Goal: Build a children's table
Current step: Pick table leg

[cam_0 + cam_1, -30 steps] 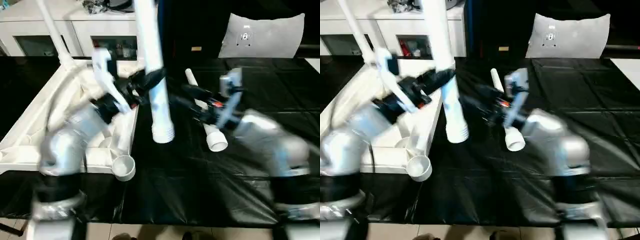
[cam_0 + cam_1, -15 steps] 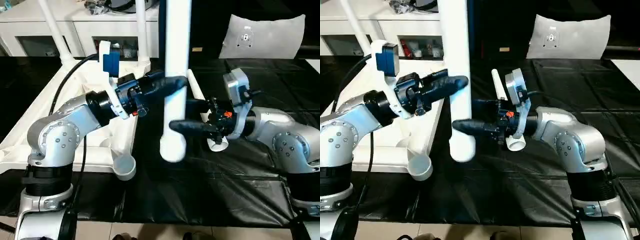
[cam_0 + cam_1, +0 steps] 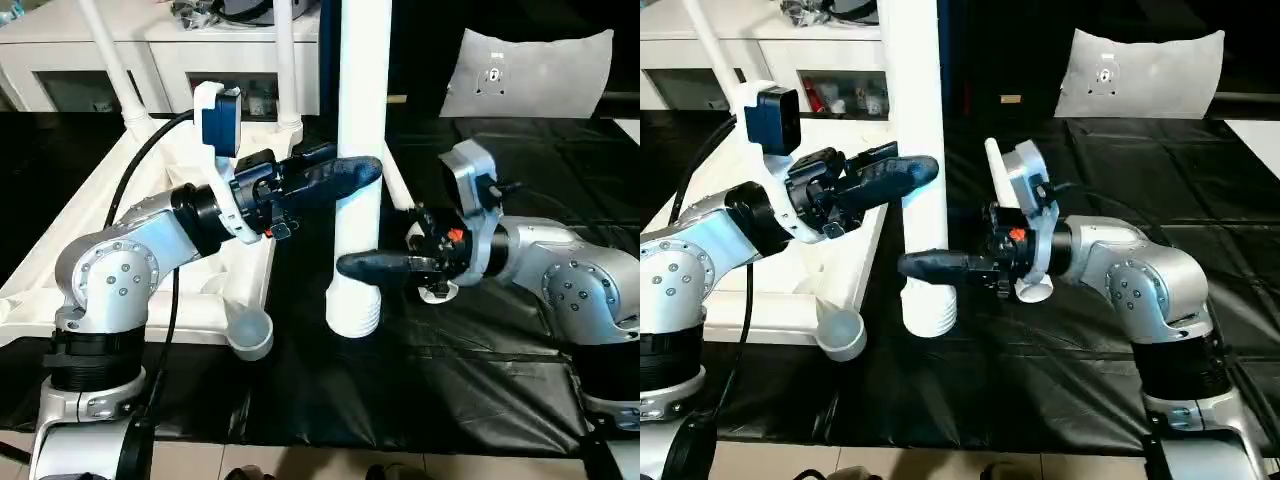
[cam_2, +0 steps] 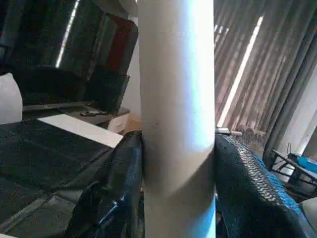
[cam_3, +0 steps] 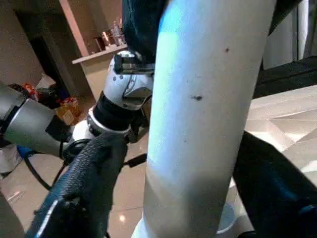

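Upright leg, a pincer on either side!

The left pincer point(image 3: 345, 172) is clamped on the white leg point(image 3: 362, 120), which hangs vertical with its ribbed end in the air above the black worktop point(image 3: 450, 380), just beside the upturned tabletop point(image 3: 70, 260). Lower down, the right pincer point(image 3: 360, 266) brackets the same leg, fingers point(image 5: 84, 168) apart either side; a firm squeeze can't be told. Another leg point(image 3: 992, 160) lies behind the right arm.
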Robot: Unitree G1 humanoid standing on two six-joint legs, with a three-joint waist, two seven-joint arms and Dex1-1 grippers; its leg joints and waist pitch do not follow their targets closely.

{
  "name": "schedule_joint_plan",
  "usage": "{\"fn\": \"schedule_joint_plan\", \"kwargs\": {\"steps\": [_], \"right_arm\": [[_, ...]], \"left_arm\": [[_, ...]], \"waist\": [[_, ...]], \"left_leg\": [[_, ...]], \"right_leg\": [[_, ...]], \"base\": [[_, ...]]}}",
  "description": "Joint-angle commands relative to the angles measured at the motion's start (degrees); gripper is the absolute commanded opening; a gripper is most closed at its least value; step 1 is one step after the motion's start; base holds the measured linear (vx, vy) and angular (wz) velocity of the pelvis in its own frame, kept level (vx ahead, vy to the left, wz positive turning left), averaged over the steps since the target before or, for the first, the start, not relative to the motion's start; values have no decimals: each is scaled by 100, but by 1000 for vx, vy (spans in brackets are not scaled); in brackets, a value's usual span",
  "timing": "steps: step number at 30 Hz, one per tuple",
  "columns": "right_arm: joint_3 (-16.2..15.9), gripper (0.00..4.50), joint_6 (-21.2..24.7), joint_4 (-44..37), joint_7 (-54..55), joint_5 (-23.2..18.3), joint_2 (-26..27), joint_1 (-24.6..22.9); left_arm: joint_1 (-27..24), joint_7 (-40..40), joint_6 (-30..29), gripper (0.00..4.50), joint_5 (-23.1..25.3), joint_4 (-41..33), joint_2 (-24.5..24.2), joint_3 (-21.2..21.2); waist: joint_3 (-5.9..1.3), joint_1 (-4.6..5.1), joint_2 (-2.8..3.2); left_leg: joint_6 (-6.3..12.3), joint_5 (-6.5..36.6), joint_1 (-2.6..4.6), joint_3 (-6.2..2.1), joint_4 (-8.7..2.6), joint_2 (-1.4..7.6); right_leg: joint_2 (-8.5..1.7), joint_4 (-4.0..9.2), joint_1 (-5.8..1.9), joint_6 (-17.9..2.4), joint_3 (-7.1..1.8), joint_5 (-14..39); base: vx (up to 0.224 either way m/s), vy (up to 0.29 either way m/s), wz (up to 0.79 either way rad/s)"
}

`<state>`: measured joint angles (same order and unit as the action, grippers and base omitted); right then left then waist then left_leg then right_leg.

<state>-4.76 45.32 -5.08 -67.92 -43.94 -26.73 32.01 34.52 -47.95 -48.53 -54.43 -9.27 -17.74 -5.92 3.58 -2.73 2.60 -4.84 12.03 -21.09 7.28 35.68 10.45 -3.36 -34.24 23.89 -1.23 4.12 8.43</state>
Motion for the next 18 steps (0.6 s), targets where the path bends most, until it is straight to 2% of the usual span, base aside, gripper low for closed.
{"fn": "schedule_joint_plan", "kwargs": {"steps": [1, 6, 7, 10, 12, 18], "right_arm": [[-46, 316, 38, -36, -33, 21, -12, 109], [-94, 286, -8, 10, 66, 131, 46, 86], [-105, 264, -18, 21, 85, 141, 52, 81], [-126, 254, -26, 35, 94, 138, 47, 77], [-136, 218, -23, 43, 89, 142, 49, 79], [-150, 193, -27, 51, 98, 180, 101, 66]], "left_arm": [[158, -31, -7, 184, -113, -87, -75, -73], [171, -31, -4, 184, -126, -82, -92, -66], [172, -28, -2, 184, -119, -84, -92, -61], [177, -26, 3, 184, -107, -84, -95, -54], [187, -21, 7, 184, -107, -76, -98, -49], [162, -11, 35, 183, -96, -93, -128, -31]], "waist": [[-420, -19, -94], [-419, -14, -93], [-418, -13, -95], [-416, -17, -100], [-416, -16, -94], [-412, -15, -107]], "left_leg": [[336, 434, -39, 94, -363, 77], [305, 463, -35, 91, -368, 83], [309, 457, -35, 94, -367, 81], [312, 462, -35, 94, -368, 80], [311, 469, -34, 93, -368, 82], [310, 472, -34, 95, -372, 83]], "right_leg": [[-304, 462, -390, -609, -188, 2469], [-303, 466, -381, -600, -185, 2504], [-301, 467, -380, -605, -188, 2471], [-305, 464, -384, -607, -188, 2481], [-308, 468, -383, -608, -187, 2497], [-308, 468, -380, -592, -189, 2514]], "base": [[0, 0, 0], [0, 0, 0], [0, 0, 0], [0, 0, 0], [0, 0, 0], [0, 0, 0]]}}
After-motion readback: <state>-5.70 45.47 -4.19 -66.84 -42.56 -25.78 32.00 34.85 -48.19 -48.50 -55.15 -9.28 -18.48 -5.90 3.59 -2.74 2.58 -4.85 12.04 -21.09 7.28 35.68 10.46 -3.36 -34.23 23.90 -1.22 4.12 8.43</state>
